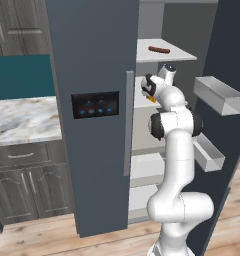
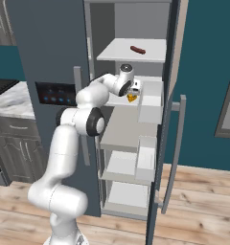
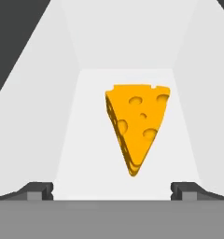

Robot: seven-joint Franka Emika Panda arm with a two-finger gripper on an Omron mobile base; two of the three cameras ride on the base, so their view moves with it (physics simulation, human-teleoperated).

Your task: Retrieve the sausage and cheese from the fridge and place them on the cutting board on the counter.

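Hand view, cheese (image 3: 137, 128) on white fridge (image 1: 92, 60) shelf, ahead between wide-open, empty end effector (image 3: 112, 190) fingertips, sausage (image 1: 159, 49) on shelf above.

Teal wall (image 2: 203, 57) behind, light wood plank floor (image 1: 52, 237) below, dark grey wood-grain cabinets (image 1: 27, 185) with silver handles at left, a grey-framed window (image 2: 229, 103) at right.

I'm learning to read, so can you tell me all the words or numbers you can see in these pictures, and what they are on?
There are no words or numbers to read.
The black panel on the fridge door shows small blue lights, but no letters I can make out.
The cheese and the sausage carry no label.
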